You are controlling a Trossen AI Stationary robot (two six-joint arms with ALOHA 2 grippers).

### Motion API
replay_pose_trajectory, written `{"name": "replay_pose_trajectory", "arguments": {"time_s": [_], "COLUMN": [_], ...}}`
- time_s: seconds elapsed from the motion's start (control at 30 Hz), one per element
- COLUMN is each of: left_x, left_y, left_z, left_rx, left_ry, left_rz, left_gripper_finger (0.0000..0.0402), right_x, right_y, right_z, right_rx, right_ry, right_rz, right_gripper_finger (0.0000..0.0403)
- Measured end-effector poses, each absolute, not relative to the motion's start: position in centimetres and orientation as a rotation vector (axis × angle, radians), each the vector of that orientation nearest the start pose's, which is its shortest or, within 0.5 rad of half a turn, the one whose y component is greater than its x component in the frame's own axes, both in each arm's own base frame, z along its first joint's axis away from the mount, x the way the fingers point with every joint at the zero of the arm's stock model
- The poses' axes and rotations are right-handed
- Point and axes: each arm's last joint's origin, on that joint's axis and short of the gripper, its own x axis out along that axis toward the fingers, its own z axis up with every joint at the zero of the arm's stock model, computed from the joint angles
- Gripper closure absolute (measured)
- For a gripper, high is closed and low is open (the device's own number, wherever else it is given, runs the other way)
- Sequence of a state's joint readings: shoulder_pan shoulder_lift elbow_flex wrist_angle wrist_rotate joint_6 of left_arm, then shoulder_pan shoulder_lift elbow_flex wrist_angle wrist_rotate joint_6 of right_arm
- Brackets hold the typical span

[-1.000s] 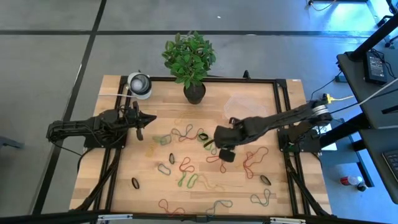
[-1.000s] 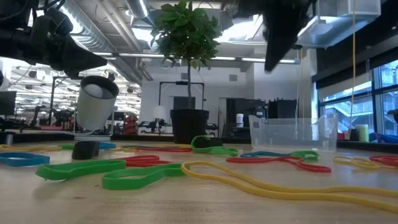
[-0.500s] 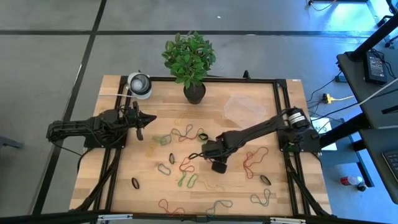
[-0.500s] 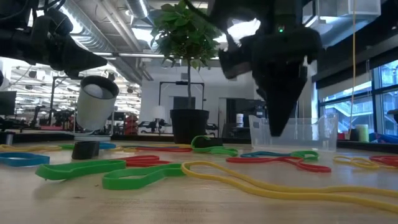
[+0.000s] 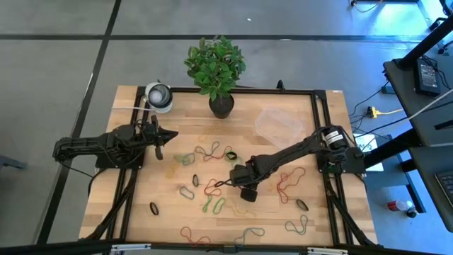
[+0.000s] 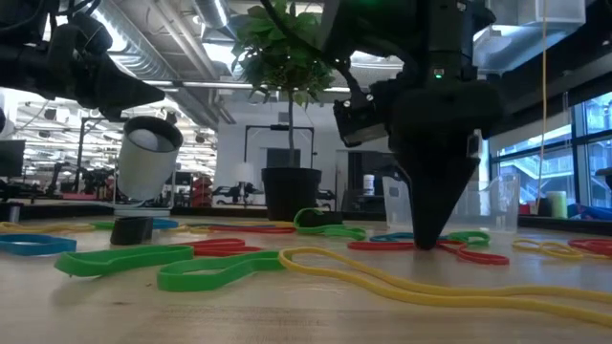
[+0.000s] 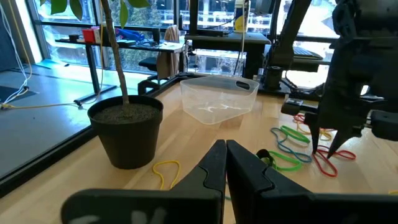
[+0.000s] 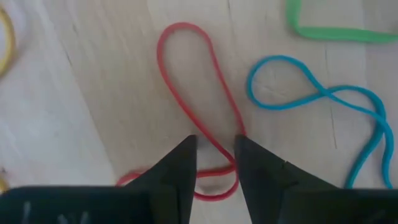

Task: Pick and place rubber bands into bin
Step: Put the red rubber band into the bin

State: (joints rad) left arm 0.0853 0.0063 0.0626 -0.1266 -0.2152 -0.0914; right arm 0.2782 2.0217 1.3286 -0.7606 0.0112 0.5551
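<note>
Your right gripper (image 8: 213,163) is down on the table, fingers slightly spread over a red rubber band (image 8: 198,93). Your left gripper (image 5: 168,134) waits at 9 o'clock, fingers pressed together.

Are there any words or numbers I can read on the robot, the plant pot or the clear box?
None can be read.
Plant pot: plain black, no label.
Bin: clear plastic, no print showing.
Right gripper, tips down at a red rubber band: no readable marking, only a small green light above it.
Left gripper: no lettering.
</note>
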Motion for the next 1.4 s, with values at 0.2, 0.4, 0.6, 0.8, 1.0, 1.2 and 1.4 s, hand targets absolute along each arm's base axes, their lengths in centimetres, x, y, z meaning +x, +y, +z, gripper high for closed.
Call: {"name": "replay_pose_trajectory", "arguments": {"time_s": [0.2,0.4,0.6,0.8,1.0,1.2,1.4], "left_x": [9.2,9.2,9.2,9.2,9.2,9.2,9.2], "left_y": [1.4,1.4,1.4,1.4,1.4,1.4,1.4], "left_z": [17.2,17.2,17.2,17.2,17.2,17.2,17.2], "left_rx": [-0.086,-0.086,-0.086,-0.086,-0.086,-0.086,-0.086], "left_ry": [0.057,0.057,0.058,0.059,0.059,0.059,0.059], "left_rz": [0.303,0.303,0.303,0.304,0.304,0.304,0.304], "left_gripper_finger": [0.0396,0.0396,0.0396,0.0395,0.0395,0.0395,0.0395], "right_x": [35.4,35.8,35.0,32.2,27.7,23.4,21.9], "right_y": [10.0,10.2,10.0,8.5,5.5,1.3,-3.7], "right_z": [12.7,14.5,20.4,26.7,32.3,35.4,36.0], "right_rx": [0.272,0.283,0.312,0.347,0.371,0.365,0.298], "right_ry": [1.456,1.454,1.364,1.224,1.076,1.014,1.043], "right_rz": [-0.227,-0.215,-0.178,-0.211,-0.359,-0.502,-0.599], "right_gripper_finger": [0.0371,0.0397,0.0401,0.0401,0.0402,0.0403,0.0403]}}
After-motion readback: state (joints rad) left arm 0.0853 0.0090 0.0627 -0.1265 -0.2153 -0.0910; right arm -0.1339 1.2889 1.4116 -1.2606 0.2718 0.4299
